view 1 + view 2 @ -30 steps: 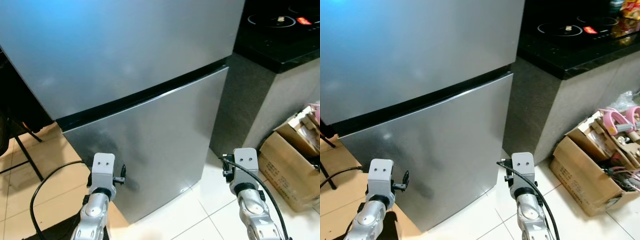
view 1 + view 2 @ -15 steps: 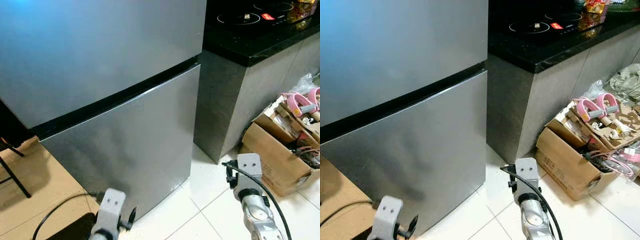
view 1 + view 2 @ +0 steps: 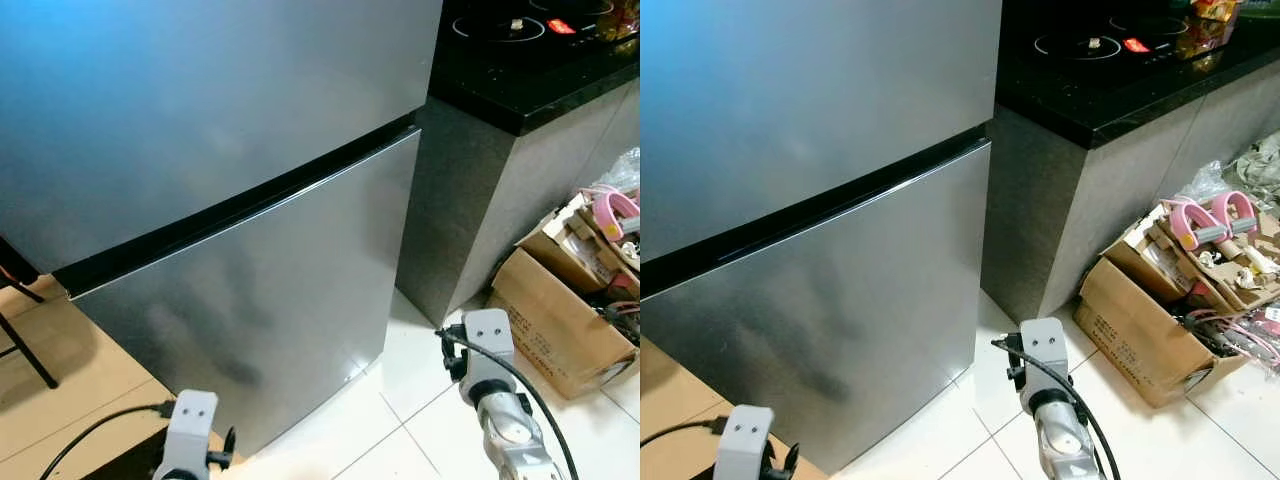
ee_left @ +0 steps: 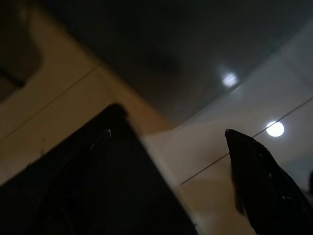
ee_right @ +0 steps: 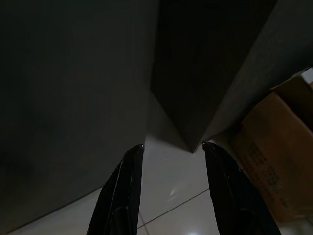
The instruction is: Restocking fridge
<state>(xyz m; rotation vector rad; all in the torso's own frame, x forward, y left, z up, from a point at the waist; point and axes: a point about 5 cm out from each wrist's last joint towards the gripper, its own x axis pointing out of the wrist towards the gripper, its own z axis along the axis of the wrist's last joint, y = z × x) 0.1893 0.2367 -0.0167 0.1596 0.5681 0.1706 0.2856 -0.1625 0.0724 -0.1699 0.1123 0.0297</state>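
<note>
A silver fridge (image 3: 220, 150) filled the left and centre of the head views, its two doors shut and split by a black seam (image 3: 240, 205) running from lower left up to the right. Its lower door (image 3: 830, 320) reached the floor just above the bottom edge of the frame.

At the bottom left, the left arm (image 3: 190, 440) hung low in front of the lower door, with a black cable (image 3: 90, 440) trailing off to the left over tan flooring. In the left wrist view the left gripper (image 4: 166, 142) had its fingers (image 4: 259, 176) spread wide with nothing between them, pointing at the foot of the fridge where tan floor met white tile.

Right of centre, the right arm (image 3: 1045, 380) stood over the white tiles (image 3: 960, 430), near the fridge's lower right corner but apart from it. In the right wrist view the right gripper (image 5: 172, 147) was also parted and empty, aimed at the dark gap between the fridge and a grey counter (image 3: 480, 200).

The counter stood just beside the fridge, with a black hob (image 3: 1110, 50) on top at the upper right. At the right edge, an open cardboard box (image 3: 1150, 330) of clutter sat on the tiles.
</note>
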